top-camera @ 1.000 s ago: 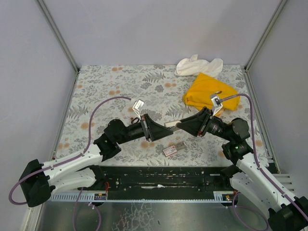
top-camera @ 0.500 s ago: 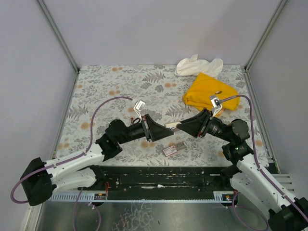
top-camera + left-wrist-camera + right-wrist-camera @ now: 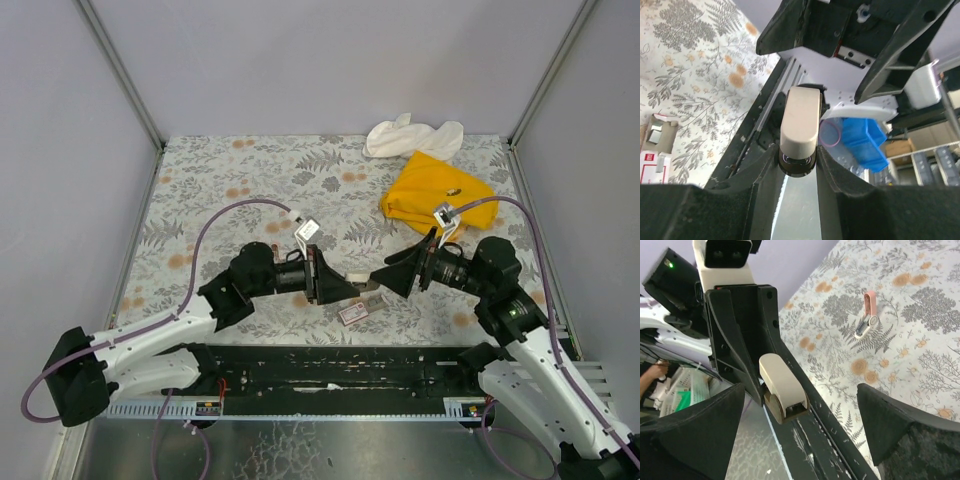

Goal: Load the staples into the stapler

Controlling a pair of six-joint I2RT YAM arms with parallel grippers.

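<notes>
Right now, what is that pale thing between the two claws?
A beige stapler. The left gripper is shut on it, with its free end toward the open right gripper. Both wrist views show it best.

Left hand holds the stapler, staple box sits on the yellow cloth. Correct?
One error. The left hand does hold the stapler, but the staple box lies on the floral table, apart from the yellow cloth. The top external view shows it.
</notes>
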